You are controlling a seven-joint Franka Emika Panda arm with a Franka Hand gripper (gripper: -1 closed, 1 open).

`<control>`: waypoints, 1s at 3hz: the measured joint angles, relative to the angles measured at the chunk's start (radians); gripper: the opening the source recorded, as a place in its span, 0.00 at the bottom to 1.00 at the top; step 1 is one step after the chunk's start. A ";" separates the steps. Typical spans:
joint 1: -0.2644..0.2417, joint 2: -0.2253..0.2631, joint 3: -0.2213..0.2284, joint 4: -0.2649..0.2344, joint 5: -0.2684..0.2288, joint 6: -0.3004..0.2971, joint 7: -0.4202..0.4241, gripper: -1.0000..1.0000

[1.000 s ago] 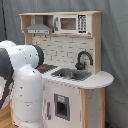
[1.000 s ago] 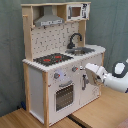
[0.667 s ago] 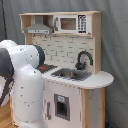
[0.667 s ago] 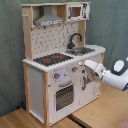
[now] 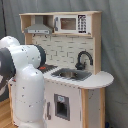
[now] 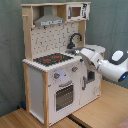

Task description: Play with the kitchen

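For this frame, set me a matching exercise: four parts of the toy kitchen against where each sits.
Things:
1. black curved faucet
2. black-and-red hob
3. white microwave with dark window
4. grey extractor hood

Places:
A. top shelf, above the sink side
B. on the counter, above the oven door
C. top section, above the hob
D. behind the silver sink

Pairs: 1-D, 2-B, 3-A, 4-C
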 joint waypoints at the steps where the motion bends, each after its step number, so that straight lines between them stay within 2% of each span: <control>1: 0.017 -0.003 0.000 0.064 0.027 -0.029 -0.075 1.00; 2: 0.035 -0.014 0.000 0.116 0.087 -0.076 -0.114 1.00; 3: 0.037 -0.020 -0.003 0.171 0.166 -0.130 -0.115 1.00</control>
